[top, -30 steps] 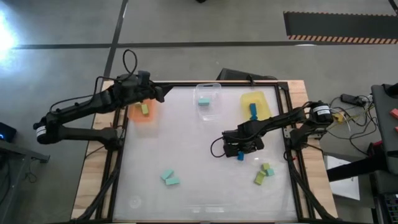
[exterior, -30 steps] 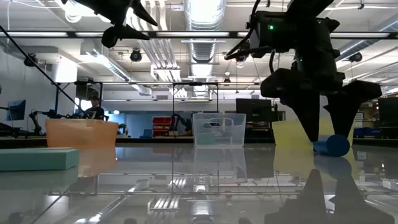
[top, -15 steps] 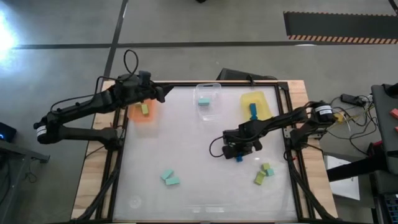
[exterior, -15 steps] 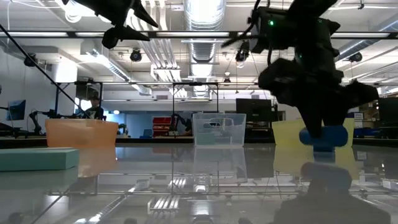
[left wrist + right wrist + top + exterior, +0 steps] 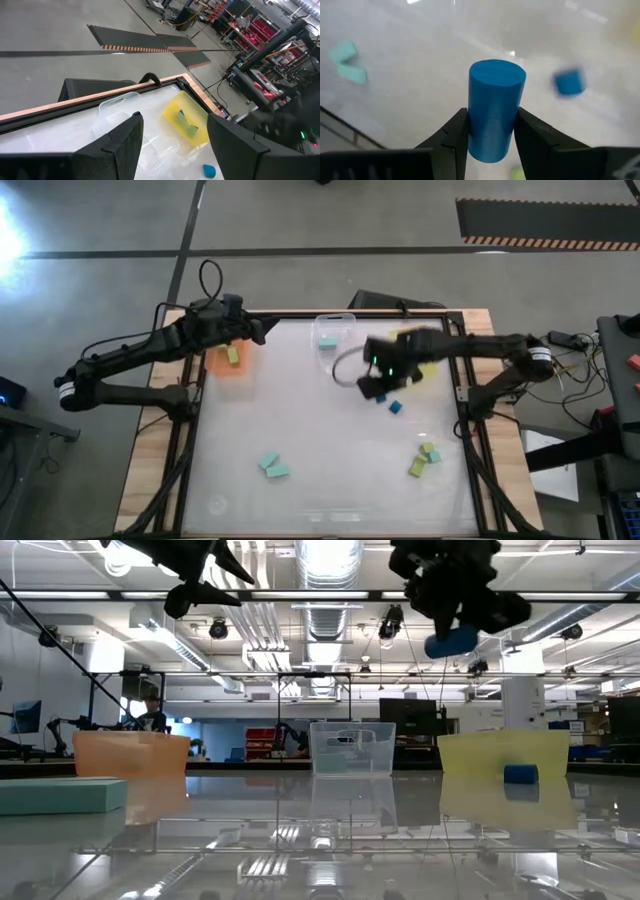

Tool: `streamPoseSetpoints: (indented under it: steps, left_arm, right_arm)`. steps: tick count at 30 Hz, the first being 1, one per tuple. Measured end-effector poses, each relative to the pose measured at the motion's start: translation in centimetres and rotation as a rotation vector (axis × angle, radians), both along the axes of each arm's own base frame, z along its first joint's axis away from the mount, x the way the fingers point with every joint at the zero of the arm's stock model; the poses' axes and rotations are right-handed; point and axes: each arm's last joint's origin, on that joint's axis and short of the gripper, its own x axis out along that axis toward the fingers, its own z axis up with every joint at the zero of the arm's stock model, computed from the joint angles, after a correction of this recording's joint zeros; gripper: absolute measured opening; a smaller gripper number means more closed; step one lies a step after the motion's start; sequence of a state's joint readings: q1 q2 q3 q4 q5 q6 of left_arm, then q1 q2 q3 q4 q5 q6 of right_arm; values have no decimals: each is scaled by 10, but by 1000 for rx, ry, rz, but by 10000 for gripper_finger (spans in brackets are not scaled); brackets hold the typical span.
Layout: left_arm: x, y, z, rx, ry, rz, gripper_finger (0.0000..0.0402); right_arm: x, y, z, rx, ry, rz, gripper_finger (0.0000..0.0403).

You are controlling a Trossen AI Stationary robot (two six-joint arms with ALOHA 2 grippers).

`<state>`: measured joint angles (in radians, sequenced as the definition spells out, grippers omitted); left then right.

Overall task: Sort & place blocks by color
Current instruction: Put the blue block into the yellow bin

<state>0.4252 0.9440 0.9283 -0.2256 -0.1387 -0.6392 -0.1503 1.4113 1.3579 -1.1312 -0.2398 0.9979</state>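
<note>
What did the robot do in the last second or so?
The right gripper closed on a blue cylinder, lifted it off the table and carried it toward the yellow tray. A small blue block lies on the table beneath it. The left gripper stayed by the orange tray; the other blocks have not moved.

- You will find no readable text, label, brand, number or sign in any of the four views.
</note>
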Motion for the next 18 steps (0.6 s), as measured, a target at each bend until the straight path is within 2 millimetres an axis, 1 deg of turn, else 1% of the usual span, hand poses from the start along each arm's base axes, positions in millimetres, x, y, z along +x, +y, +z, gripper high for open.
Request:
streamPoseSetpoints:
  steps: [2,4,6,8,13,15,18]
  left_arm:
    - [0,0,0,-1,-1,0,203]
    - [0,0,0,-6,-4,1,203]
    - [0,0,0,-7,-5,2,203]
    - [0,0,0,-8,-6,2,203]
    - [0,0,0,-10,-7,3,203]
    - [0,0,0,-10,-7,3,203]
    - [0,0,0,-10,-7,3,203]
  right_arm:
    - [-3,-20,9,-35,-25,5,115]
    - [-9,-41,13,-57,-32,-1,115]
    - [-16,-60,14,-80,-34,-3,115]
    - [-27,-79,11,-89,-5,-2,115]
    - [-61,-121,-12,-84,77,-27,115]
    - [-75,-133,-24,-68,106,-34,115]
    - [-93,-144,-42,-40,142,-50,115]
